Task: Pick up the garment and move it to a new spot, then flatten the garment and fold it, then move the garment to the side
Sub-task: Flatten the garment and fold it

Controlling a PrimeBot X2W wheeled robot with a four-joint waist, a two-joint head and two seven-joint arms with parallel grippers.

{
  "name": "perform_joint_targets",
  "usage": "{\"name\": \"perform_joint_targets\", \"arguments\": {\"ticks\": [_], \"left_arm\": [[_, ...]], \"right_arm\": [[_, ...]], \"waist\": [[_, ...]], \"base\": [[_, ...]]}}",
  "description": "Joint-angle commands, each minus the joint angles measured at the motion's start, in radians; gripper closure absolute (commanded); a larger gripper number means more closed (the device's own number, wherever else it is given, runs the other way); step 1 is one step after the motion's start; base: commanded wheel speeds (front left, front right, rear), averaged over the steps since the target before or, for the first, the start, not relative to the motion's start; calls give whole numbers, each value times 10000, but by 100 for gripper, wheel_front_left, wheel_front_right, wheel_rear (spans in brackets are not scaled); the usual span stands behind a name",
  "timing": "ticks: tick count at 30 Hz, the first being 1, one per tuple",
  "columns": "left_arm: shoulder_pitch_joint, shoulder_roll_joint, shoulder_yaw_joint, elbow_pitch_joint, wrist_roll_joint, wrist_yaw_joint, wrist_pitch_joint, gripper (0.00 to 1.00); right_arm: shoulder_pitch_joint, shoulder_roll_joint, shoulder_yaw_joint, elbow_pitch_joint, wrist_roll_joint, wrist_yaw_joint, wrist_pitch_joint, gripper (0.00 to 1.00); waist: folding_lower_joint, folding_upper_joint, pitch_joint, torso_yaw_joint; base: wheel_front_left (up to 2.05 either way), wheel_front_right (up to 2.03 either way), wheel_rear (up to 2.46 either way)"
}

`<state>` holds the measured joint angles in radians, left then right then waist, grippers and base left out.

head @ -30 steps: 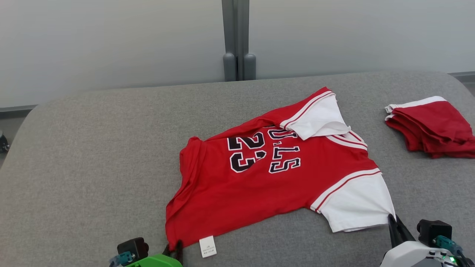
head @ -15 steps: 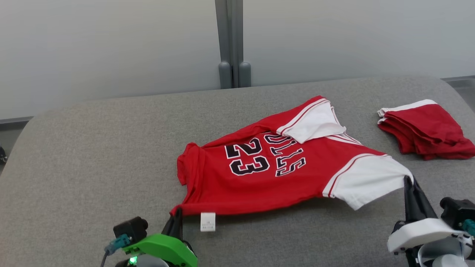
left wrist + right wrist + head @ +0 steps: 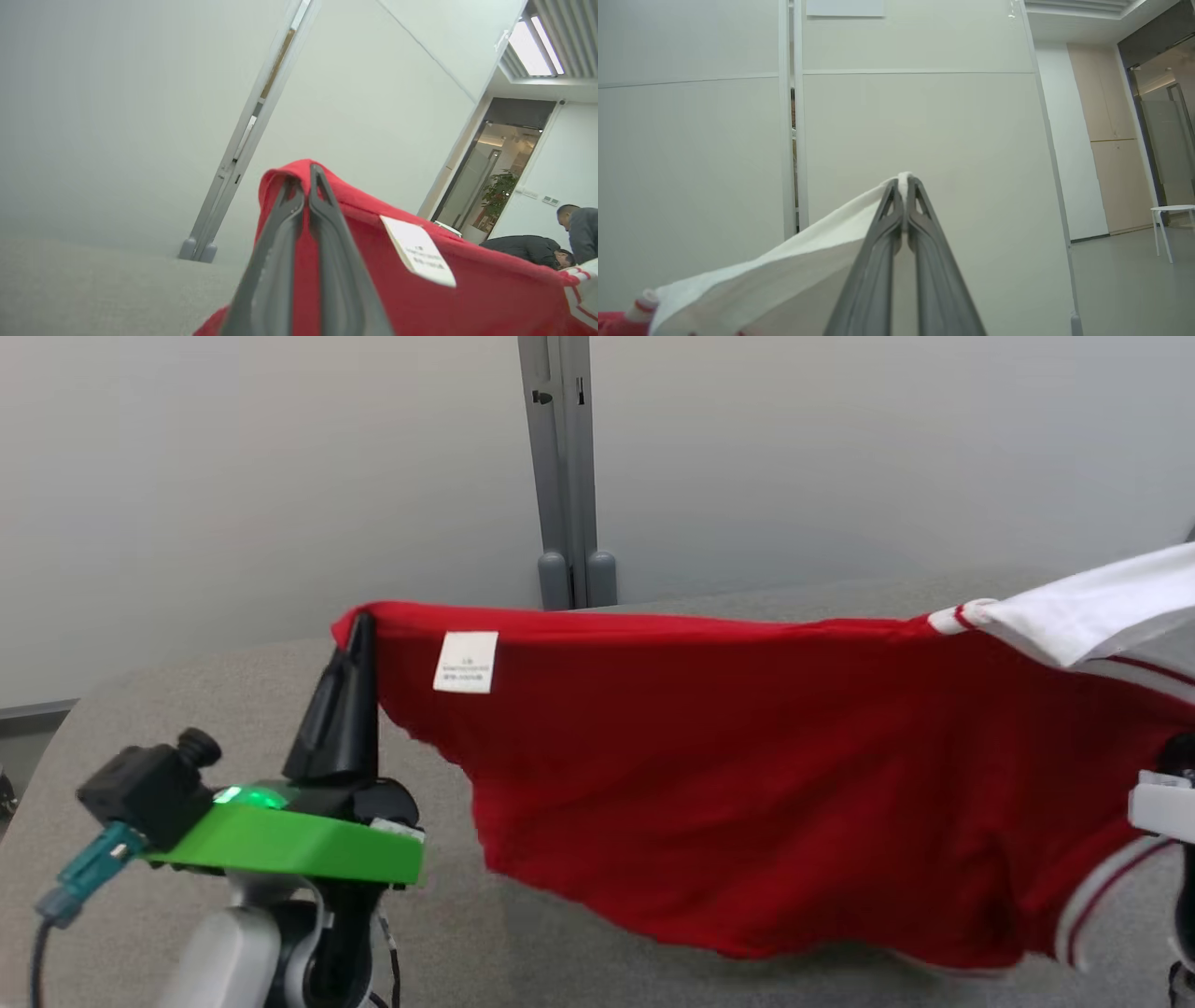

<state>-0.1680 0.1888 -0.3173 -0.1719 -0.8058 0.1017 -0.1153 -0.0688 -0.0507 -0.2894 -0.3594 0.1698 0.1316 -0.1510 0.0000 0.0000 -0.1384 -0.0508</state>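
Note:
The garment [image 3: 728,784] is a red jersey with white sleeves, lifted off the grey table [image 3: 233,700] and hanging stretched between my two arms. My left gripper [image 3: 359,621] is shut on its red hem corner, beside a white care label [image 3: 466,662]. The left wrist view shows the same pinch: left gripper [image 3: 306,170] closed on red cloth [image 3: 490,298]. In the right wrist view my right gripper [image 3: 904,179] is shut on the edge of the white sleeve [image 3: 784,270]. That sleeve [image 3: 1102,607] rises toward the head view's right edge.
A pale partition wall with a grey post [image 3: 560,476] stands behind the table. The left wrist view shows people [image 3: 574,233] bent over at the far right, near a doorway. A white stool [image 3: 1174,224] stands on the floor in the right wrist view.
Both arms have risen, lifting the jersey off the table until it hangs between them. The left gripper closed on the hem corner. The head camera has tilted up.

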Motion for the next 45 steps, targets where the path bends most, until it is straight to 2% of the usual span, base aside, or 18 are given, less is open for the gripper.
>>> {"name": "perform_joint_targets", "arguments": {"ticks": [1,5,10,14,16,20,22,25,28,31,35,37,40,45], "left_arm": [[-115,254,164,-708,8,186,196,100],[-184,717,441,-2730,-18,672,959,100],[-203,1104,702,-4565,-267,1249,1914,100],[-324,1343,857,-4777,-388,1560,2480,100],[-451,1207,780,-4385,-758,1570,2735,100],[-1449,1329,819,-2704,-1067,1286,3127,100],[-2520,1444,807,-1623,-907,1126,3326,100],[-4622,1537,687,478,-462,787,3359,100],[-7070,1507,452,2707,296,494,3089,100],[-8948,1320,357,4670,852,235,2440,100],[-10864,1113,451,6805,1239,-218,1132,100],[-11278,997,415,7664,1265,-583,643,100],[-11531,921,239,8809,1338,-1112,204,100],[-11133,815,-34,10409,1516,-1527,-407,100]], "right_arm": [[-220,-98,-124,-504,11,-21,170,100],[-700,-434,-505,-1796,169,-21,639,100],[-1179,-902,-978,-2752,515,-21,1279,100],[-1233,-1036,-956,-2771,754,-21,1765,100],[-1283,-945,-575,-2333,1081,-19,1993,100],[-1939,-1022,485,-864,1309,-19,2172,100],[-2797,-1214,1115,134,1225,-18,2202,100],[-4826,-1415,2024,2165,932,-18,1913,100],[-7411,-1349,2626,4442,339,-18,1331,100],[-9534,-955,2694,6578,-418,-18,466,100],[-11656,-364,2114,8864,-1391,-20,-676,100],[-12166,-141,1980,9594,-1615,-20,-936,100],[-12310,-3,2297,10324,-1505,-18,-1100,100],[-11573,-7,2944,10579,-526,-20,-1142,100]], "waist": [[0,0,-99,-125],[0,0,-92,-270],[0,0,113,-389],[0,0,521,-385],[0,0,806,-370],[0,0,1456,-330],[0,0,2047,-346],[0,0,2774,-422],[0,0,3370,-531],[0,0,3651,-671],[0,0,4000,-812],[0,0,4351,-843],[0,0,5169,-853],[0,0,6431,-824]], "base": [[0,0,0],[0,0,0],[0,0,0],[0,0,0],[0,0,0],[0,0,0],[0,0,0],[0,0,0],[0,0,0],[0,0,0],[0,0,0],[0,0,0],[0,0,0],[0,0,0]]}}
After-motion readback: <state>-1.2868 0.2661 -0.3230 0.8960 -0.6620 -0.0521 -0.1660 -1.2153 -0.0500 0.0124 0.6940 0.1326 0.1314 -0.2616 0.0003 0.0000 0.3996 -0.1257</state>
